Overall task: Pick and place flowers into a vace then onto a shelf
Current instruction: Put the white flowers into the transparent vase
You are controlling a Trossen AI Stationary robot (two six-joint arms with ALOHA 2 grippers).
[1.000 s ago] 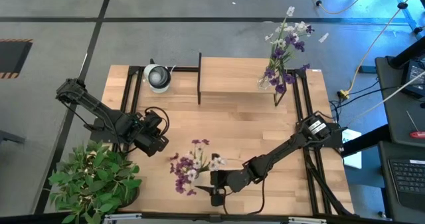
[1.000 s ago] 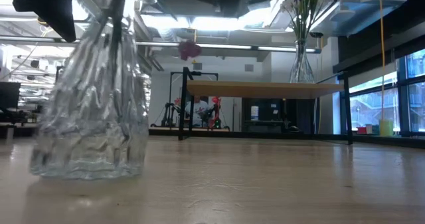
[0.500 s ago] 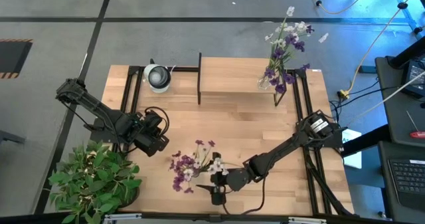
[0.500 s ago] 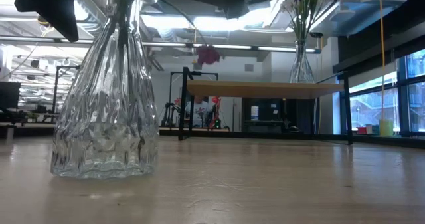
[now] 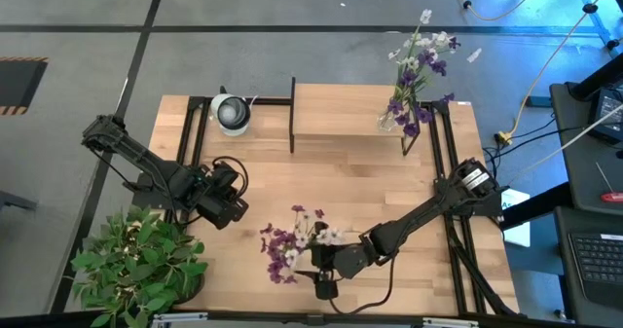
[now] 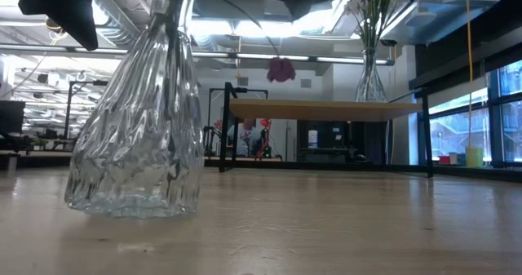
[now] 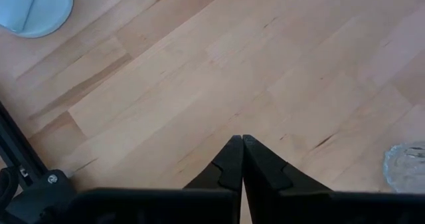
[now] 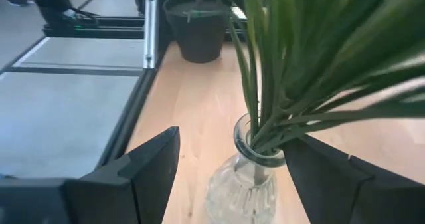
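- Right gripper (image 5: 326, 267), near the table's front edge: its two dark fingers (image 8: 149, 164) stand wide apart on either side of a ribbed glass vase (image 8: 244, 177); contact between the fingers and the glass cannot be confirmed from the wrist view.
- Right arm: reaches from its base at the table's right side diagonally across the table (image 5: 389, 192) toward the front centre, lying low and stretched out.
- Flowers (image 5: 292, 245): purple and white blossoms on green stems (image 8: 279, 84), standing bunched in the vase neck and fanning toward the left of the gripper in the high view.
- Vase in the low view (image 6: 139, 144): leans slightly, its base on or very near the table.
- Left gripper (image 5: 229, 209): fingers closed together, holding nothing, poised above bare wood at the table's left side; its arm is folded back toward the left edge.
- Shelf (image 5: 341, 114): at the table's rear; a second vase of flowers (image 5: 414, 70) stands at its right end.
- Potted plant (image 5: 136, 265): at the front-left corner.
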